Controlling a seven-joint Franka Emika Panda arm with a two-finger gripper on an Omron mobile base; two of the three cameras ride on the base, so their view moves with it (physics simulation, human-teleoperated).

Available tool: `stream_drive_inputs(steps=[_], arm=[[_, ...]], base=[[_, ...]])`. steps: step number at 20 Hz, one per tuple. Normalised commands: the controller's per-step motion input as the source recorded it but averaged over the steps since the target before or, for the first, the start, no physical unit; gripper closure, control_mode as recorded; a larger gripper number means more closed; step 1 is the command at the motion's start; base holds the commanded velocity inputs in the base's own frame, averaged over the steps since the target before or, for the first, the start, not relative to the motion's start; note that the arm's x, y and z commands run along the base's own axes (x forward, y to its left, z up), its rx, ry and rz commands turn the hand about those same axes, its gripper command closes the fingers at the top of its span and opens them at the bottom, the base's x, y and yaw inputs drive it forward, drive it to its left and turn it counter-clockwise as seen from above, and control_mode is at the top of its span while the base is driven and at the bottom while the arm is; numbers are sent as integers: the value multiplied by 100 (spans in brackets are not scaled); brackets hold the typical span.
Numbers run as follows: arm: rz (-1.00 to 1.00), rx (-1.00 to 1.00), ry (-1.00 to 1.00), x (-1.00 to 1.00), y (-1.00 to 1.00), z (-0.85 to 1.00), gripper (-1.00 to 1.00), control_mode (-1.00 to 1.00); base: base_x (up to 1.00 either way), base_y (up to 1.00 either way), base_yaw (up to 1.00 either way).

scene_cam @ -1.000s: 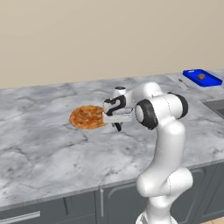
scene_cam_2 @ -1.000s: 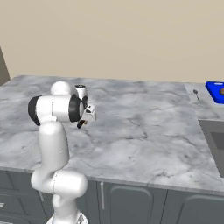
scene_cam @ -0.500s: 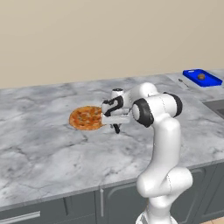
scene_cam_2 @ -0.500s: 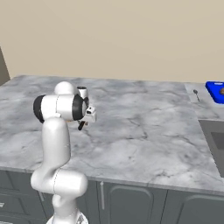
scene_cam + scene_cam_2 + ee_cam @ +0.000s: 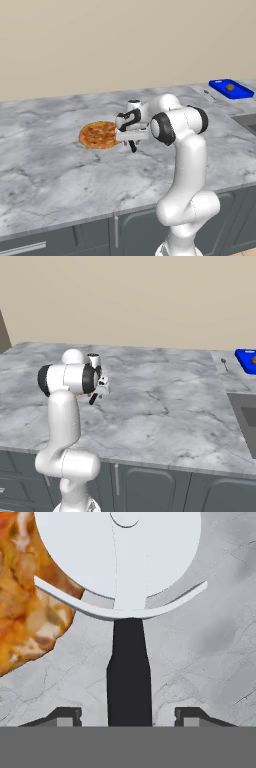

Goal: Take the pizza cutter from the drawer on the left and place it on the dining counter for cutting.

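Surface (dining counter) [image 5: 60, 175]: one broad marble top. It carries everything here.

Arm: one, reaching out low over the surface just right of the pizza [image 5: 98, 135].

Pizza: one, round, lying flat.

Blue tray [image 5: 231, 89]: one, far right, well apart.

Pizza cutter [image 5: 129, 677]: one, with its wheel pointing away from the end effector [image 5: 130, 717] and its edge just beside the pizza rim. The handle runs back between the fingertips [image 5: 67, 716]. Probably resting on the marble, but the hand view is too close to confirm contact.

End effector: jaws stand wide, clear gap on each side of the handle, no grip.

Handling: light, rigid, and the wheel likely spins and is sharp. Grip the black handle mid-length, never the blade. The slim, smooth handle may pivot in a loose pinch.
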Motion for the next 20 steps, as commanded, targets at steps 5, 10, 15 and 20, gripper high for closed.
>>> stream_drive_inputs(steps=[5, 10, 15, 20], arm=[[-3, -5, -2, -25, 0, 72, -100, -100], [-4, -2, 0, -61, -1, 100, -100, -100], [-5, 0, 0, -98, -16, 91, -100, -100], [-5, 0, -1, -100, -17, 84, -100, -100]], base=[[0, 0, 0], [0, 0, 0], [0, 0, 0], [0, 0, 0]])
